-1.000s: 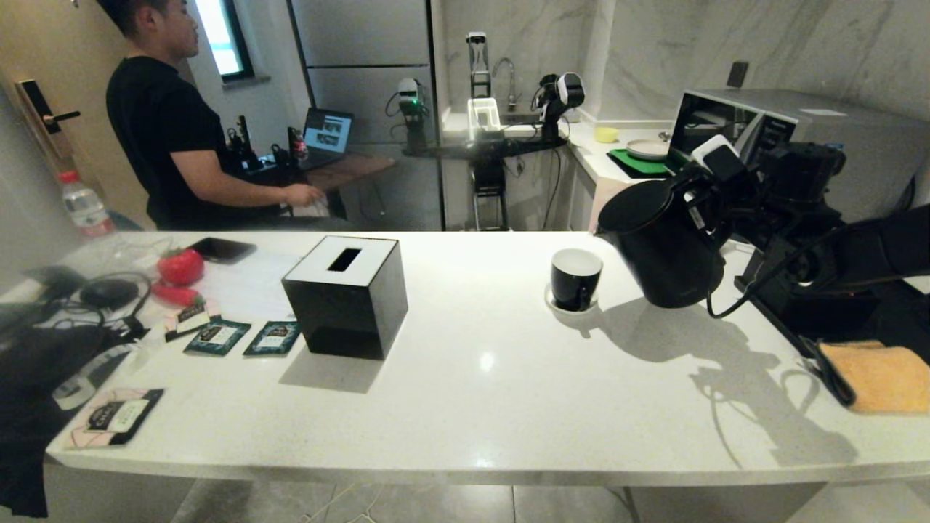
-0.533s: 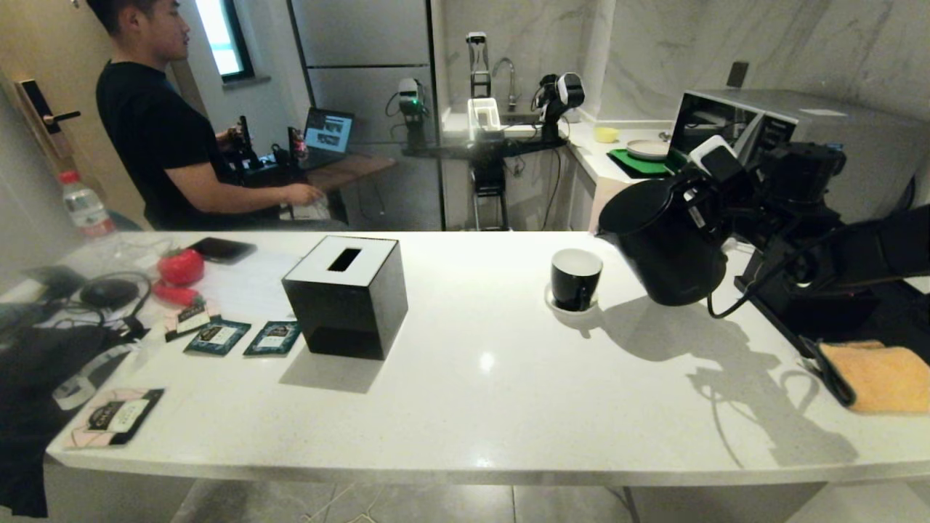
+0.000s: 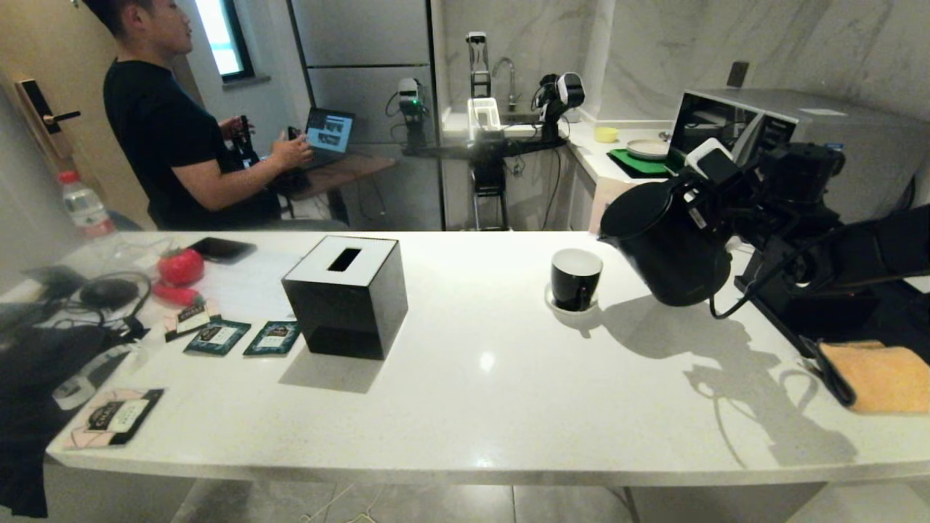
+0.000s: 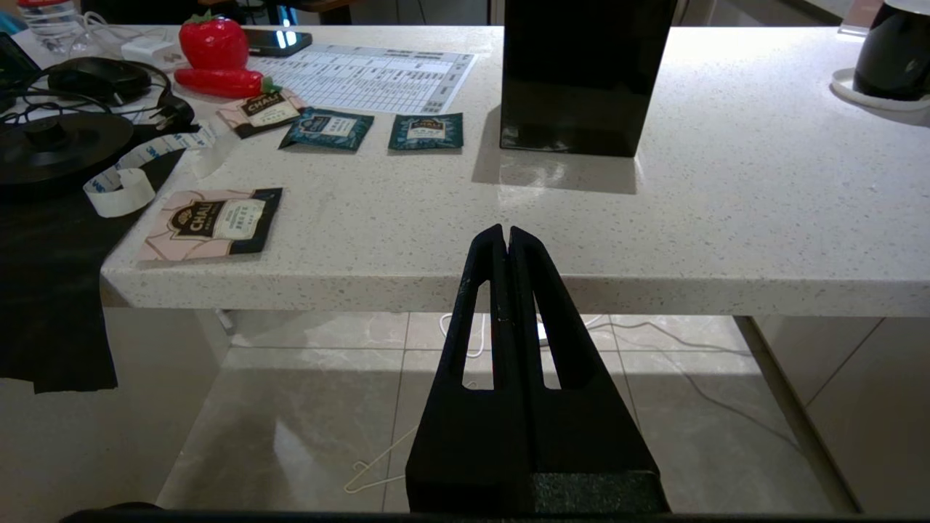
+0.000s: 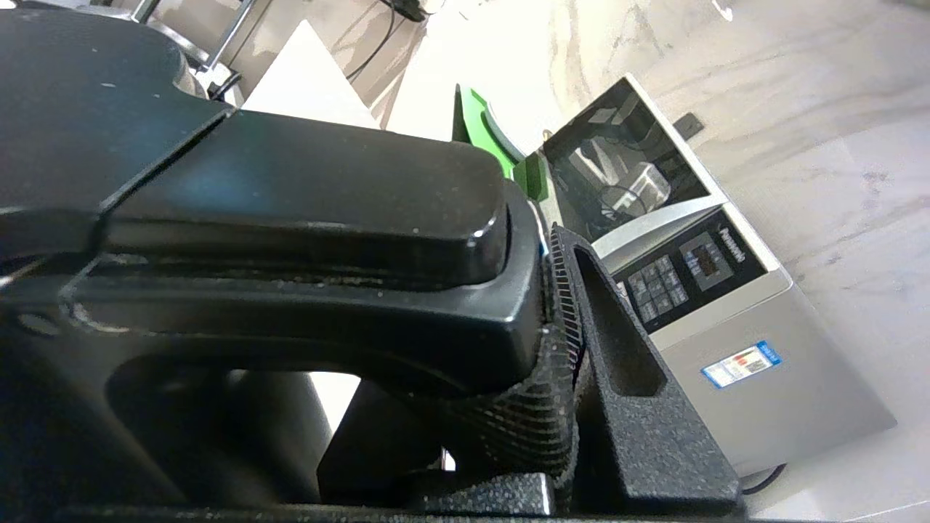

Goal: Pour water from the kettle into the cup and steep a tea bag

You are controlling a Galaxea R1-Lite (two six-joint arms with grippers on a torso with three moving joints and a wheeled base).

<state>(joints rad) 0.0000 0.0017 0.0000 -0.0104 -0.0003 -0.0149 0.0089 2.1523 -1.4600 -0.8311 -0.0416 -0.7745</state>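
My right gripper (image 3: 716,207) is shut on the handle of the matte black kettle (image 3: 665,250), which hangs tilted above the counter with its spout towards the cup. In the right wrist view the handle (image 5: 290,218) fills the frame, with one ribbed finger (image 5: 617,363) pressed against it. The black cup (image 3: 575,278) with its white inside stands on a white saucer (image 3: 574,308) just left of the kettle. No water shows. The tea bag sachets are in view on the left. My left gripper (image 4: 506,234) is parked, shut and empty, in front of the counter's front edge.
A black tissue box (image 3: 347,294) stands mid-counter, with teal sachets (image 3: 218,336) and a red strawberry toy (image 3: 180,266) to its left. A round black base (image 4: 51,142) and cables lie at the far left. An orange cloth (image 3: 883,378) lies front right. A person works behind the counter.
The kettle has turned slightly in my right gripper, its base swinging a little to the right. The person's hand has lifted from the desk to the laptop area.
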